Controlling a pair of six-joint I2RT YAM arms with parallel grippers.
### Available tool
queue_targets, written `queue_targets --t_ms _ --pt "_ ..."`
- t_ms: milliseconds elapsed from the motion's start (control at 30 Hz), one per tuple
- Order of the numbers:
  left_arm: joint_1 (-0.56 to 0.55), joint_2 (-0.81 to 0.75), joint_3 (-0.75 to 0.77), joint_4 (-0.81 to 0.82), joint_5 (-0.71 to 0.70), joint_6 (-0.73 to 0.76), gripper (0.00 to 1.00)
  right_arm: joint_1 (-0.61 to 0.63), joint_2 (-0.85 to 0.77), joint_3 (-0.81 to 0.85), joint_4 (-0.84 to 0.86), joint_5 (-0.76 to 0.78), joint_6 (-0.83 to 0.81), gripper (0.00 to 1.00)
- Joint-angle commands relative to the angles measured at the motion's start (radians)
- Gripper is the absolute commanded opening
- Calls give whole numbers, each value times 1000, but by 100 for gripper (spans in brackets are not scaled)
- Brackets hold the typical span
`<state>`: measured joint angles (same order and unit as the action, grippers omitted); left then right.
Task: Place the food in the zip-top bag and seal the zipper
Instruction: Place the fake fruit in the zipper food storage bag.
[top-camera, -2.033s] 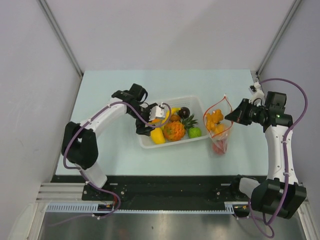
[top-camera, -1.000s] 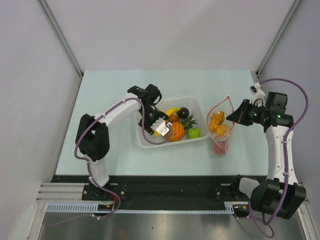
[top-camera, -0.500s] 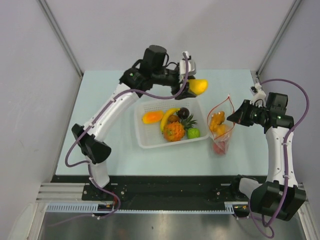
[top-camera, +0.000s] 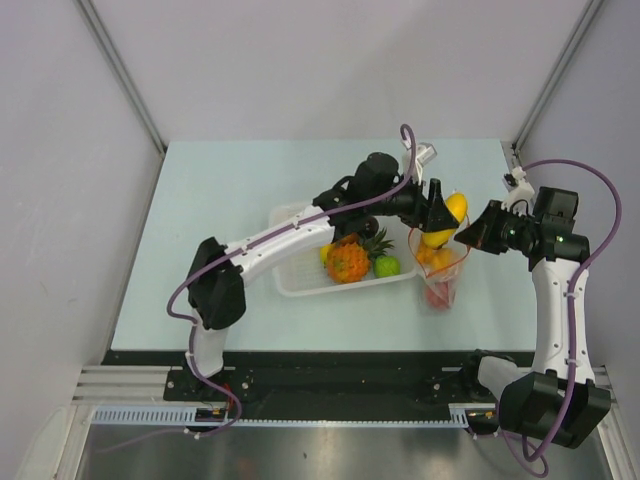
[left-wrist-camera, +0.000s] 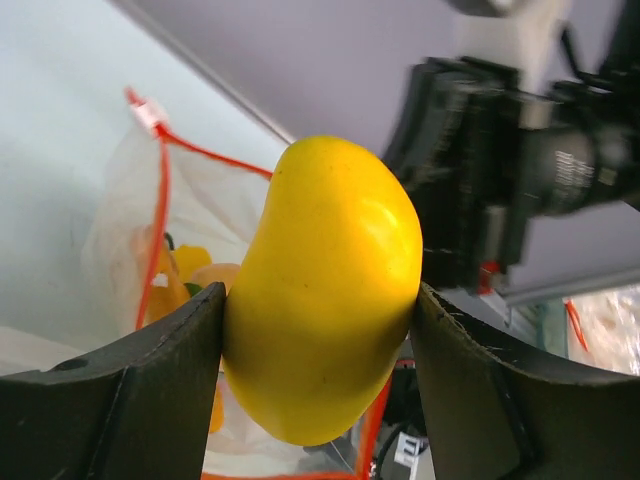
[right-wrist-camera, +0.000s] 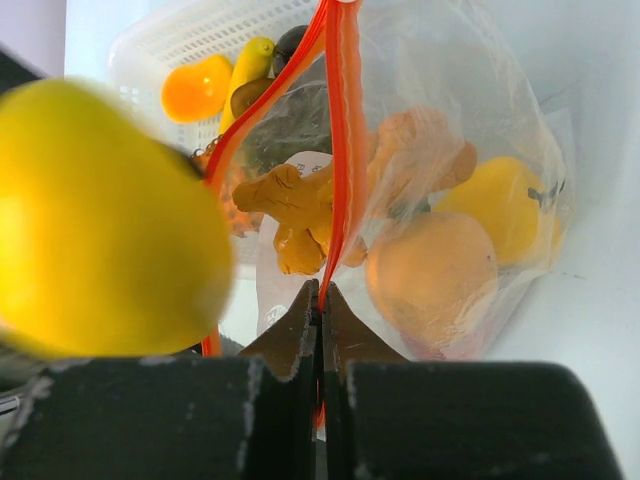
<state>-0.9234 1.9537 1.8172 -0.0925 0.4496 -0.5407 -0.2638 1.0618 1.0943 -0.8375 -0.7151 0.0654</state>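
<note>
Clamping a yellow mango (left-wrist-camera: 320, 300) above the zip-top bag (top-camera: 441, 276), the left gripper (top-camera: 445, 220) risked clipping the zipper (right-wrist-camera: 338, 150), pinched by the right gripper (right-wrist-camera: 320, 300), and dropping it outside.

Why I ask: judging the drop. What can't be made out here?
- Left wrist: the yellow fruit in the left gripper blocks most of the bag.
- Right wrist: that fruit is a close blur covering part of the basket.
- Top: the red piece at the bag's bottom is too small to name.

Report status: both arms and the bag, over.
Left gripper shut on yellow fruit, above open bag. Right gripper shut on the zipper. Nothing seen blocking the mouth.
</note>
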Motion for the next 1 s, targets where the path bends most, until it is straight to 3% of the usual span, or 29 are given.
queue_targets --t_ms 0,100,133,200,333,433,567,633,833,867,900,967 --pt "-5 25 31 22 -161 -94 53 -5 -28 21 29 -29 20 0" --pt "-11 25 -7 89 -192 -61 57 -5 -26 7 44 -53 42 0" --pt "-12 21 -25 187 -221 -47 57 -5 -26 7 47 -58 45 0" --pt "-14 19 -62 256 -241 -12 53 -5 -23 4 51 -73 48 0" --pt "-22 -30 -232 608 -247 53 43 -9 -10 6 51 -115 53 0" --pt "-34 -42 -323 756 -227 122 39 -11 9 13 51 -133 63 0" --pt "-43 -47 -363 813 -222 131 40 -26 20 26 37 -144 65 0" --pt "-52 -42 -374 847 -244 139 44 -31 24 26 31 -150 63 0" --pt "-72 -35 -384 867 -239 143 71 -48 40 24 23 -159 54 0" --pt "-71 -44 -395 860 -242 159 86 -55 38 26 23 -162 50 0" --pt "-69 -74 -419 849 -249 172 94 -57 38 26 20 -164 47 0" --pt "-60 -107 -447 824 -249 215 100 -64 38 24 12 -172 34 0"
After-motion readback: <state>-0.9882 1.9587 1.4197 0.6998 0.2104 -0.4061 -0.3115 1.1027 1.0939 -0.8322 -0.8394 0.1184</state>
